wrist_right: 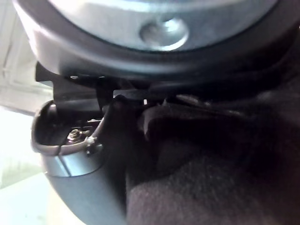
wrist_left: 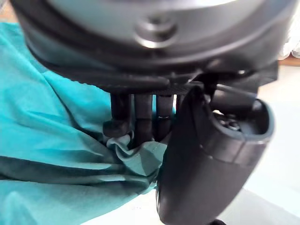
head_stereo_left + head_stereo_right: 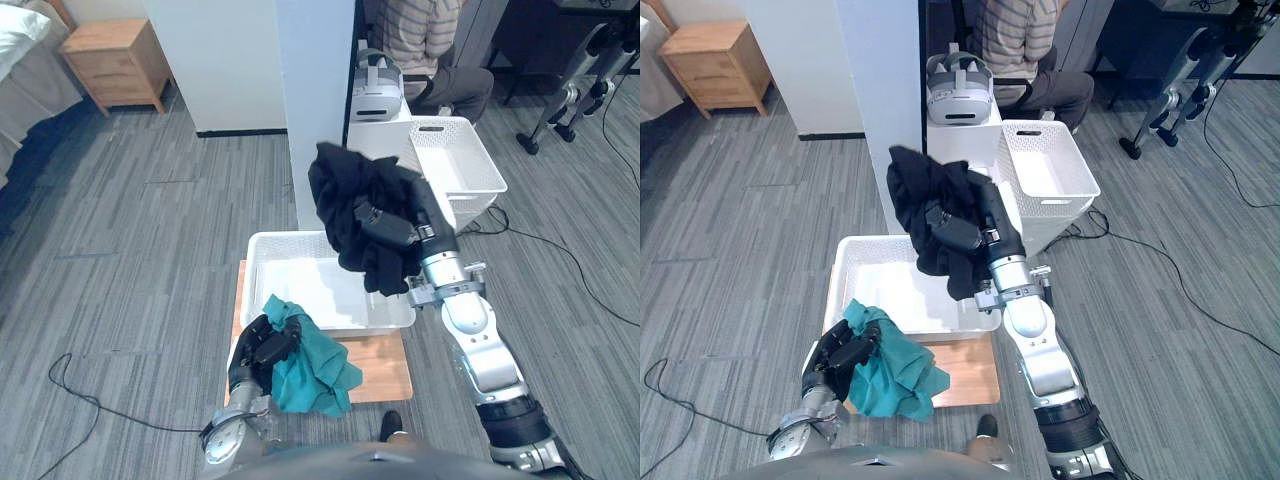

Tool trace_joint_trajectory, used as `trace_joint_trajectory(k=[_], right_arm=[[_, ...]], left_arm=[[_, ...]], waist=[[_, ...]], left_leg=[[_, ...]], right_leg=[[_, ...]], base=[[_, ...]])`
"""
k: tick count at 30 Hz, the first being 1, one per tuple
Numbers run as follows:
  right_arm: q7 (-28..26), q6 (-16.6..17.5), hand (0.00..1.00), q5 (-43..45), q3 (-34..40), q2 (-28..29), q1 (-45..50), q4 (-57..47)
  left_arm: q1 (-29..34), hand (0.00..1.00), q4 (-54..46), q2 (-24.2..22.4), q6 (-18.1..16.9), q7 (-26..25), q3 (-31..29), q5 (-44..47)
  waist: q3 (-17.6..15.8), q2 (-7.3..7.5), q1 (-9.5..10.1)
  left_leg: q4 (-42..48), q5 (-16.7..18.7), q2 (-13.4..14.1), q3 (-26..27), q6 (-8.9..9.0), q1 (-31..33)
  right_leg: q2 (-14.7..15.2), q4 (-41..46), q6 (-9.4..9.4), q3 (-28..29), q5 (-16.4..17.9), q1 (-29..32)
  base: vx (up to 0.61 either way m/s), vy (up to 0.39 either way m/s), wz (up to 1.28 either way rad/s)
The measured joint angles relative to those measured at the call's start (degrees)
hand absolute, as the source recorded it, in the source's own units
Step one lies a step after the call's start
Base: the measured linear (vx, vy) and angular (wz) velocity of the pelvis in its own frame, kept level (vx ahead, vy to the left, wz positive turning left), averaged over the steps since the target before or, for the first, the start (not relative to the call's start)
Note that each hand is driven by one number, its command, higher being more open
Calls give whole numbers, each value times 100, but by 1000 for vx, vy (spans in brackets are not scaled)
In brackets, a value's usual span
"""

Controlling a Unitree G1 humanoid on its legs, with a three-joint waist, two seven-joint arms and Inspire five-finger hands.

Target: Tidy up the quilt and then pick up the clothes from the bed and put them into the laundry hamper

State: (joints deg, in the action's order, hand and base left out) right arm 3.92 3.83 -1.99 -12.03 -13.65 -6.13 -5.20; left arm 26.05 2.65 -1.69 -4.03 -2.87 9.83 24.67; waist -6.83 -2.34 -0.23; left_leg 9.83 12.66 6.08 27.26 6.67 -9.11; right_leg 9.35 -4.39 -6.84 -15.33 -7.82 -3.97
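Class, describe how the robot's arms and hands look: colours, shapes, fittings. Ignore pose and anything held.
The right arm is silver-grey in rounded segments, with a black band nearer the body and a metal bracket at the wrist. The left arm is silver-grey. The left hand and right hand are dark, with glossy rounded thumbs.

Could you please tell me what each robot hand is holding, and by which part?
The left robot hand grips the teal garment at its bunched upper end; the right robot hand clutches the black garment around its middle.
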Motion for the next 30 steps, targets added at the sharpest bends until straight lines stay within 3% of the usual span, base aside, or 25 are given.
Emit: trace_joint_trajectory(k=[2,3,10,11,12,13,14,18,20,25,30], right_arm=[[-14,-71,0,-287,-77,6,-34,615],[-15,-101,100,-412,-98,10,-40,746],[-48,-371,100,-1384,-93,64,11,1934],[-50,-404,100,-1597,-52,114,23,2035],[-49,-410,100,-1658,-7,103,23,2106],[-17,-416,100,-1844,109,100,-5,2251],[6,-462,100,-2008,125,76,-133,2523],[15,-440,100,-2038,107,579,-120,2434],[50,-439,100,-2237,97,585,-95,2153],[341,-342,100,-2268,191,506,75,1129],[523,-267,100,-2458,362,445,97,565]], left_arm=[[-41,0,-78,16,1,60,133,18],[-44,0,-132,36,1,83,163,18],[-230,0,-1320,206,-4,297,389,234],[-376,0,-1439,291,-11,328,428,273],[-458,0,-1481,316,-59,342,483,274],[-573,0,-1627,266,-78,365,638,272],[-517,0,-1947,224,-100,371,768,270],[-865,0,-2554,372,-523,134,720,155],[-1139,0,-2595,353,-727,-158,697,-94],[-1653,0,-2428,333,-759,-796,301,-1123],[-2443,0,-891,373,-614,-1376,-169,-1866]], waist=[[5,-4,14],[5,-4,18],[9,-7,21],[-56,176,37],[-56,185,36],[5,50,14],[22,1,51],[27,140,38],[28,127,33],[24,135,-26],[-1,214,-199]], left_leg=[[-34,0,-64,-9,-1,-26],[-46,0,-74,-14,-1,-19],[157,-15,-166,-117,-25,146],[603,212,-162,-74,-82,468],[63,294,-178,2,-159,470],[-888,-667,-188,78,-293,328],[-1240,-869,-258,148,-315,132],[-1104,-800,-220,150,-418,65],[-1093,-765,-162,168,-399,57],[-1093,-743,-43,399,-364,-110],[-1096,-720,-51,697,-312,-259]], right_leg=[[67,-1,-31,-28,-23,-49],[77,-1,-38,-36,-34,-44],[239,-1,-25,-311,-76,-101],[472,15,7,-318,-105,-152],[540,34,7,-315,-105,-160],[481,49,-48,-329,-134,-158],[495,99,-113,-343,-175,-118],[486,146,-124,-307,-182,-181],[432,139,-125,-300,-181,-217],[298,143,-123,-81,-180,-222],[273,125,-123,186,-180,-185]], base=[[-45,25,16],[-49,19,14],[-31,-13,17],[-55,-12,37],[-94,0,51],[-75,38,22],[-55,87,10],[-8,13,-6],[-3,-72,-5],[-31,-73,-25],[-84,-54,-28]])
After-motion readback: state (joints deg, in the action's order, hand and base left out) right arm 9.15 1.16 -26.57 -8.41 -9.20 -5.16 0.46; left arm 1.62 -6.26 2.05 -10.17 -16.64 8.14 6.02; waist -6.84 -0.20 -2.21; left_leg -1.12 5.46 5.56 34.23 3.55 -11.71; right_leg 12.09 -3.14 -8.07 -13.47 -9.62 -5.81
